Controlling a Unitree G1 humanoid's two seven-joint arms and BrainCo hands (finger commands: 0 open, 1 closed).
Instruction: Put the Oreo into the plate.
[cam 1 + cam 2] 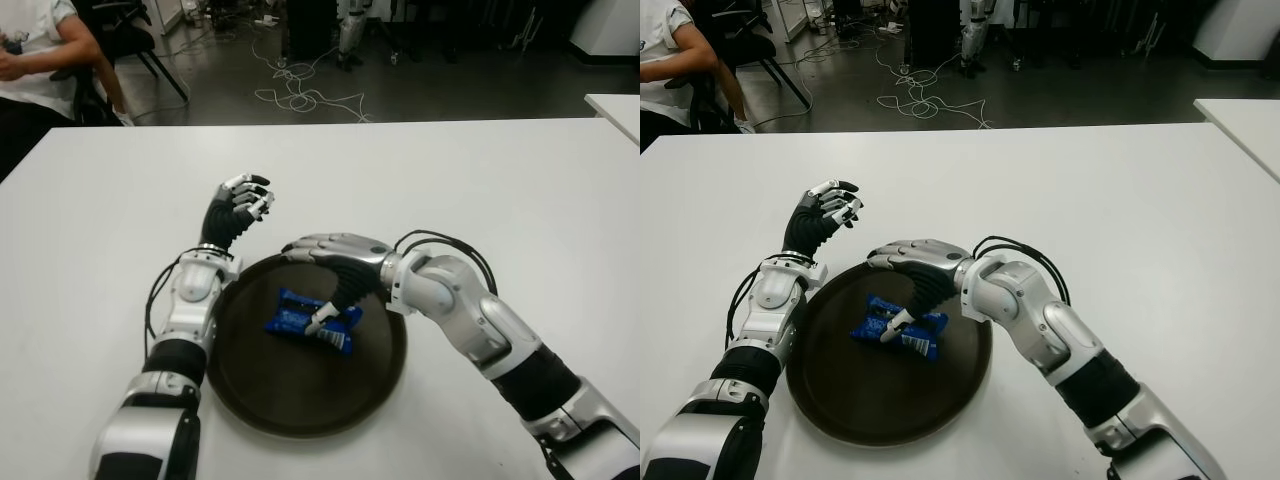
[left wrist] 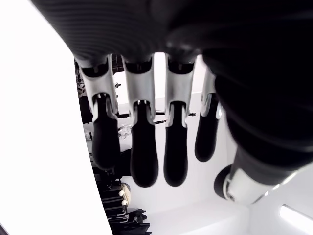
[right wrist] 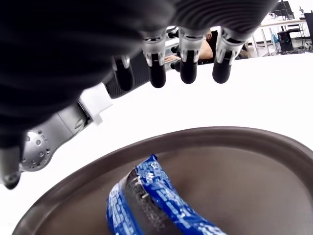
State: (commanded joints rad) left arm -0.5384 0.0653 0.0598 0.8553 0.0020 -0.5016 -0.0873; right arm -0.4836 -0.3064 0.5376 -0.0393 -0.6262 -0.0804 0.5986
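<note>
- Across the whole foreground, white bench (image 1: 480,170); dark floor with loose cables beyond its far edge, and a seated person (image 1: 35,45) at the far left corner.
- Dark brown round plate (image 1: 370,385) on the bench, near edge, between the two arms.
- Right arm reaches in from the right; right hand (image 1: 335,262) held palm down over the far part of the plate, fingers (image 3: 188,66) extended and slightly apart, gripping nothing. Thumb points down at the packet's right half; contact cannot be confirmed.
- Left hand (image 1: 238,210) raised over the bench just beyond the plate's far-left rim, fingers (image 2: 144,147) loosely bent, side by side, holding nothing.
- Oreo (image 1: 312,322) lies flat inside the plate, slightly left of and beyond its centre, under the right hand. Small pack, elongated; long axis runs diagonally, one end toward the far left, the other toward the near right.
- Oreo wrapper: bright blue, glossy, creased, with white print. Right wrist view shows a dark band down the middle of the wrapper, blue on both sides.
- Lettering on the wrapper too small and creased to read; no brand name legible.
</note>
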